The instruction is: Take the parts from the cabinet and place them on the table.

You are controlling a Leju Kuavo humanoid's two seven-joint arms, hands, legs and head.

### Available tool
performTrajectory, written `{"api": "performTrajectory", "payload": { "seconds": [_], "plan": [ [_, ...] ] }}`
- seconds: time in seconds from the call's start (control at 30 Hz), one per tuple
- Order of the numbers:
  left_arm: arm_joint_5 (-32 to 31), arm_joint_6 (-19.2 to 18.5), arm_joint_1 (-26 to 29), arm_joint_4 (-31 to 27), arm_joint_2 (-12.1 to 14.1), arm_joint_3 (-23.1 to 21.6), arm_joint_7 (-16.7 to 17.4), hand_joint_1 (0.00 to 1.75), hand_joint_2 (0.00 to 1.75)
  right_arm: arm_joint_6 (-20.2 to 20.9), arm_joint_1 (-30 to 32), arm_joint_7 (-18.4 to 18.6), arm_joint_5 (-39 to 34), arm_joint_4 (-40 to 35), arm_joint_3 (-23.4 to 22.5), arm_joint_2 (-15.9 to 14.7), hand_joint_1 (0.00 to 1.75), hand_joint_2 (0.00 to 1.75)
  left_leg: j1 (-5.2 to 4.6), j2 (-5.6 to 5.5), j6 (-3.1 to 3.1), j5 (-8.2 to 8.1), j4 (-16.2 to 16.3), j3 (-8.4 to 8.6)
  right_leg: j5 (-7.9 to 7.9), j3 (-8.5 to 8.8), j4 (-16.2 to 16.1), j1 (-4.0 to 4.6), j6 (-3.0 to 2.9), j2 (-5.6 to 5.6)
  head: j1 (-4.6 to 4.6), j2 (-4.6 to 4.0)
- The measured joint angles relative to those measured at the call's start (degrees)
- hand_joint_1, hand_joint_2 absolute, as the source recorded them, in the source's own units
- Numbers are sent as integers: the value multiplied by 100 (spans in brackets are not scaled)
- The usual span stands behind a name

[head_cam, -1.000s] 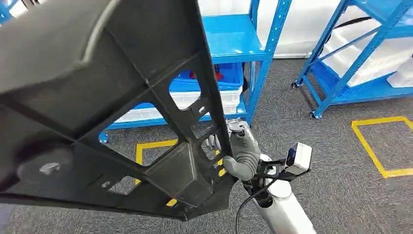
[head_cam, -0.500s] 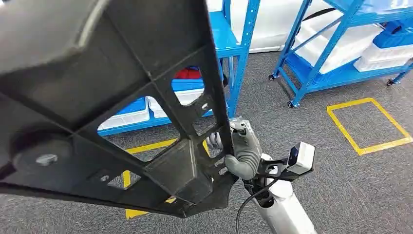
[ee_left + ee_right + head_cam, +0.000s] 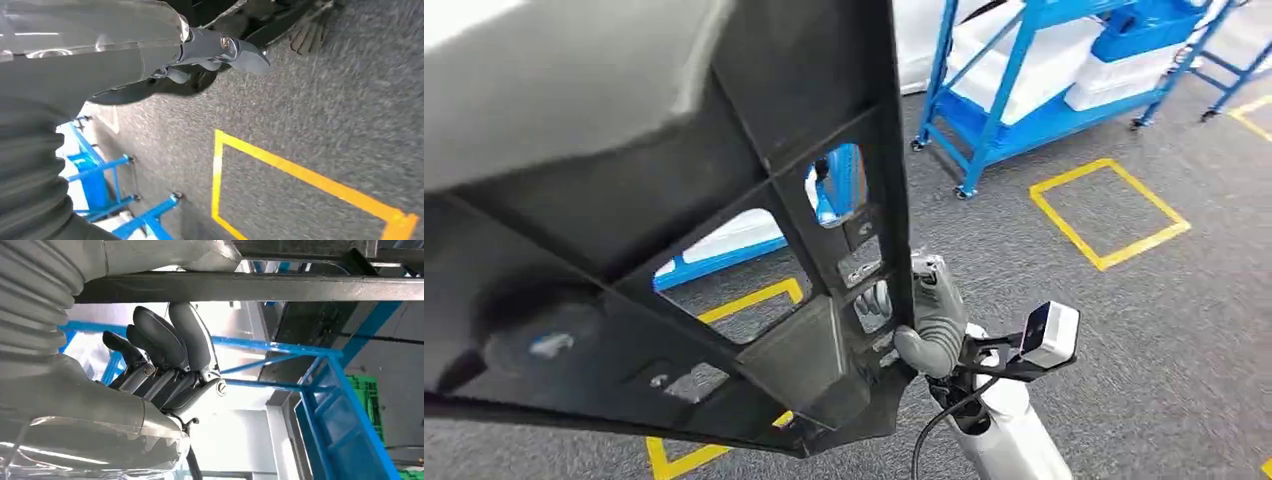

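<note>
A large black ribbed plastic part (image 3: 674, 200) takes up the left and middle of the head view, held up close in front of me. My right hand (image 3: 929, 320) grips its right edge, thumb on the near face and fingers behind it. In the right wrist view the dark fingers (image 3: 170, 340) of my right hand (image 3: 165, 355) curl up against the part's edge (image 3: 250, 287). In the left wrist view my left hand (image 3: 210, 50) lies along the dark part (image 3: 260, 10), thumb stretched out, above the carpet.
Blue shelving racks (image 3: 1014, 90) with white bins (image 3: 1124, 80) stand at the back right. Another blue rack (image 3: 839, 180) shows through an opening in the part. Yellow taped squares (image 3: 1109, 210) mark the grey carpet (image 3: 1144, 330).
The whole picture has shifted: racks and floor markings slide left, so the camera has turned right. The part stays in both hands, the right hand's grip unchanged.
</note>
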Motion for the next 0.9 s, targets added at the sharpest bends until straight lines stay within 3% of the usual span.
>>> {"api": "performTrajectory", "payload": {
  "seconds": [0.1, 0.13, 0.17, 0.2, 0.27, 0.3, 0.33, 0.37, 0.4, 0.43, 0.47, 0.5, 0.6, 0.63, 0.67, 0.7, 0.77, 0.8, 0.83, 0.87, 0.9],
  "plan": [
    [4, 7, 0, 2, 0, 0, 0, 0, 175, 18, 25, 0, -2, 0, -20, 4, 175, 175, -57, 142, 84, 42, 23, -27, 82, -63, -53, -50, 131, 158, 0, 0],
    [6, 11, -1, 0, -20, 2, 0, 0, 175, 20, 27, 0, -2, 0, -46, 5, 175, 175, 5, 235, 139, 90, -45, -13, 63, -77, -25, -50, 150, 141, -2, 0],
    [4, 11, -8, 0, -13, 2, -2, 0, 175, 20, 20, -7, -4, -2, -68, 4, 175, 175, -6, 292, 171, 107, -72, 2, -44, -130, 110, -18, 176, -193, 0, 0],
    [6, 11, -5, 0, -13, 2, 4, 0, 175, 20, 4, -7, -2, 0, -79, 5, 175, 175, -12, 361, 191, 115, -76, -3, -268, -301, 454, -22, 203, -390, -2, 0],
    [4, 24, 23, 0, -11, 2, 7, 0, 175, 29, 2, -7, -4, 2, -79, 9, 175, 175, -26, 506, 194, 112, -73, -20, -682, -739, 1373, -48, 247, -516, 0, 0],
    [4, 24, 34, 0, -7, 4, 7, 0, 175, 29, 3, -7, -4, 9, -79, 9, 175, 175, -28, 584, 193, 111, -71, -27, -760, -885, 1679, -66, 261, -530, 0, 0],
    [6, 26, 36, 0, -7, 6, 7, 0, 175, 31, 4, -7, -4, 15, -81, 9, 175, 175, -28, 658, 191, 110, -71, -27, -694, -893, 1704, -78, 271, -544, -2, 0],
    [4, 26, 32, 0, -7, 9, 9, 0, 175, 31, 3, -7, -4, 15, -81, 11, 175, 175, -28, 727, 185, 106, -71, -25, -514, -750, 1441, -86, 273, -562, 0, 0],
    [4, 26, 26, 0, -9, 13, 9, 0, 175, 33, -1, -7, -7, 15, -81, 13, 175, 175, -27, 783, 174, 99, -71, -14, -277, -475, 954, -89, 266, -607, 0, 0],
    [4, 26, 25, 0, -9, 15, 11, 0, 175, 33, -10, -7, -13, 15, -81, 18, 175, 175, -27, 832, 155, 87, -71, 2, -52, -138, 370, -87, 248, -723, 0, 0],
    [4, 26, 26, 0, -9, 20, 15, 0, 175, 33, -28, -7, -17, 13, -81, 18, 175, 175, -43, 873, 132, 76, -72, 21, -43, 82, -57, -61, 225, -960, 0, 0],
    [4, 26, 28, 0, -9, 26, 15, 0, 175, 33, -44, -4, -20, 13, -79, 24, 175, 175, -81, 902, 90, 62, -69, 20, -60, 91, -86, 1, 159, -992, -2, 0],
    [2, 26, 30, 0, -4, 39, 13, 0, 175, 37, -55, -4, -39, 13, -85, 35, 175, 175, -81, 1042, -6, 65, -110, 61, -48, 40, -81, 18, 61, -795, -2, 0],
    [2, 26, 28, 0, -2, 39, 11, 0, 175, 40, -56, 2, -42, 11, -85, 37, 175, 175, -86, 1044, -58, 34, -96, 63, -5, 69, -139, -33, -2, -730, -2, 0],
    [2, 28, 25, 0, 7, 44, 15, 0, 175, 48, -63, 2, -54, 9, -87, 50, 175, 175, -58, 830, -77, -58, 6, 34, 13, 76, -165, -42, -30, -687, 0, 0],
    [4, 35, 27, 0, 6, 50, 15, 0, 175, 53, -85, 13, -68, 9, -90, 65, 175, 175, -58, 656, -69, -258, 295, -93, 19, 69, -165, -46, -69, -647, -2, 0],
    [4, 46, 40, 0, 7, 66, 15, 0, 175, 57, -89, 20, -76, 9, -90, 101, 175, 175, -61, 511, -74, -733, 1284, -544, 27, 58, -162, -26, -103, -522, -2, 0],
    [4, 50, 44, 0, 9, 74, 15, 0, 175, 57, -80, 22, -76, 9, -90, 101, 175, 175, -61, 498, -75, -850, 1694, -742, 27, 55, -156, -15, -105, -448, -2, 0],
    [4, 50, 51, 0, 11, 77, 13, 0, 175, 53, -66, 22, -77, 11, -90, 101, 175, 175, -60, 498, -68, -796, 1814, -818, 27, 57, -149, -6, -105, -369, -2, 0],
    [4, 50, 51, 0, 13, 79, 13, 0, 175, 35, -61, 22, -76, 11, -90, 101, 175, 175, -61, 491, -57, -632, 1657, -763, 26, 58, -138, -5, -104, -293, -2, 0],
    [4, 50, 49, 0, 13, 81, 13, 0, 175, 31, -62, 22, -77, 11, -90, 101, 175, 175, -60, 473, -39, -365, 1251, -590, 25, 59, -124, -5, -103, -207, -2, 0]
  ]
}}
